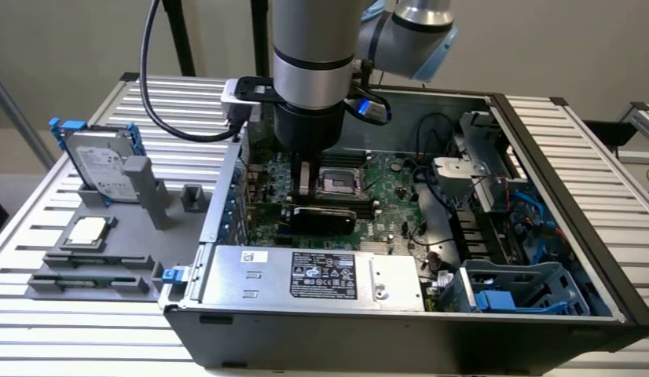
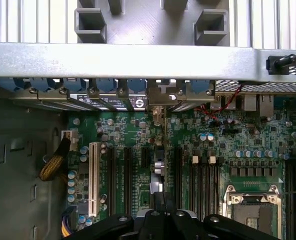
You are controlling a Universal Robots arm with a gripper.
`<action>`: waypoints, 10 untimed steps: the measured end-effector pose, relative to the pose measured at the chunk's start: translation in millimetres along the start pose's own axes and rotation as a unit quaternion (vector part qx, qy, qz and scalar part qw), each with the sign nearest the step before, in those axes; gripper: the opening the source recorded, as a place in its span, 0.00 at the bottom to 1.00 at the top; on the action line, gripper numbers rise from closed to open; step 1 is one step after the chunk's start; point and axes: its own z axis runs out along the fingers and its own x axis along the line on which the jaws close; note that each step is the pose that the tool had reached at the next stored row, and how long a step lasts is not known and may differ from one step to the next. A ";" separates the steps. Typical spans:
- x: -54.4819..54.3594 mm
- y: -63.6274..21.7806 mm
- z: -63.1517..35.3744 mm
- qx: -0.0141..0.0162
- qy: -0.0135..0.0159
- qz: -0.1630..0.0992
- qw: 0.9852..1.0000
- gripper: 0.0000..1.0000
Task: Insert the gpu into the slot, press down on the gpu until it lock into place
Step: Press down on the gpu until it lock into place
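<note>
The gpu (image 1: pixel 322 216) stands on edge across the green motherboard inside the open case, its black face toward the front. In the wrist view the gpu (image 2: pixel 158 170) shows edge-on as a thin strip running up to its metal bracket at the case's rear wall. The slot is hidden under the card. My gripper (image 1: pixel 300 188) hangs straight down over the card's end on the exterior view's left. In the wrist view my gripper (image 2: pixel 160 214) is shut, its black fingers together right over the card's top edge. They do not pinch the edge.
A grey power-supply box (image 1: pixel 314 275) fills the case's front. The silver processor socket (image 2: pixel 250 207) and black memory strips (image 2: pixel 203 180) lie beside the card, a white connector (image 2: pixel 93 177) on its other side. A hard drive (image 1: pixel 99 165) stands on a grey fixture outside the case.
</note>
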 end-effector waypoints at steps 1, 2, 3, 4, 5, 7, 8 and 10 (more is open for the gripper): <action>0.0 0.0 0.0 0.000 0.000 0.000 1.000 0.11; 0.0 0.0 0.0 0.000 0.000 0.000 1.000 0.11; 0.0 0.0 0.0 0.000 0.000 0.000 1.000 0.11; 0.0 0.0 0.0 0.000 0.001 0.000 1.000 0.11; 0.0 0.0 0.0 0.000 0.001 0.000 1.000 0.11; 0.0 0.0 0.0 0.000 0.001 0.000 1.000 0.11; -0.4 0.0 0.2 0.000 0.000 0.000 1.000 0.11; -1.9 0.1 0.4 0.000 0.001 0.000 1.000 0.11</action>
